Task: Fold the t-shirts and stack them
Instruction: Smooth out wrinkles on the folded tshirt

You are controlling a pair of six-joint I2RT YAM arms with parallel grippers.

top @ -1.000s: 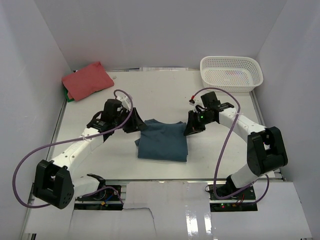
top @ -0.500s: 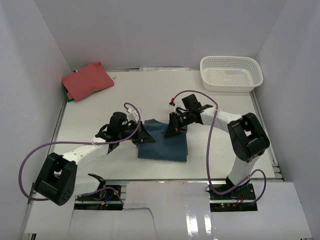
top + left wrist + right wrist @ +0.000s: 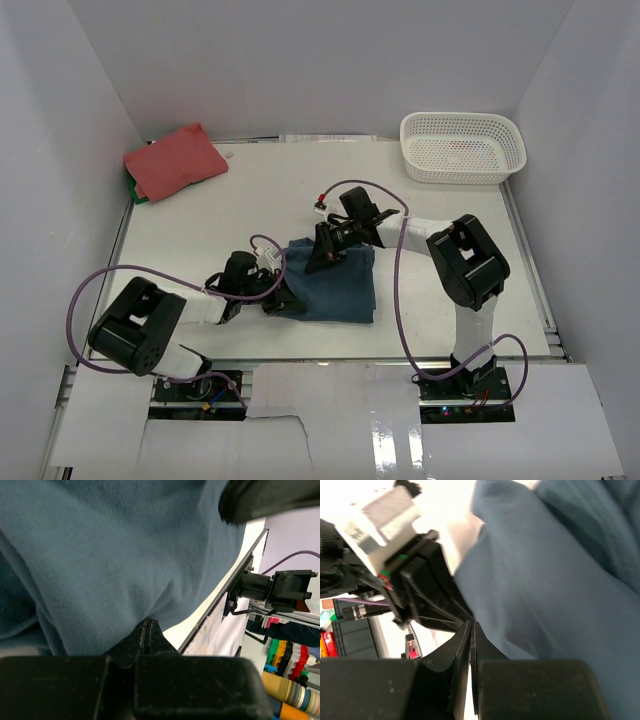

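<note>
We noted left gripper [image 3: 289, 300] clamped shut on teal t-shirt [image 3: 345, 288] left edge | right gripper [image 3: 319, 261] shut over the shirt's left part | both had moved inward since earlier frame.

Counted, by kind.
Two t-shirts: the teal-blue t-shirt [image 3: 338, 287] and the coral-red t-shirt [image 3: 175, 160]; one basket [image 3: 470, 172]; two arms, left arm [image 3: 200, 308] and right arm [image 3: 425, 232]; possibly a third garment, a green sliver [image 3: 135, 194] under the red.

top view: my left gripper [image 3: 288, 300] tips hidden in teal-blue t-shirt [image 3: 335, 285] | wrist views: that shirt cut off by edges | far left: green thing [image 3: 138, 197] mostly covered
</note>
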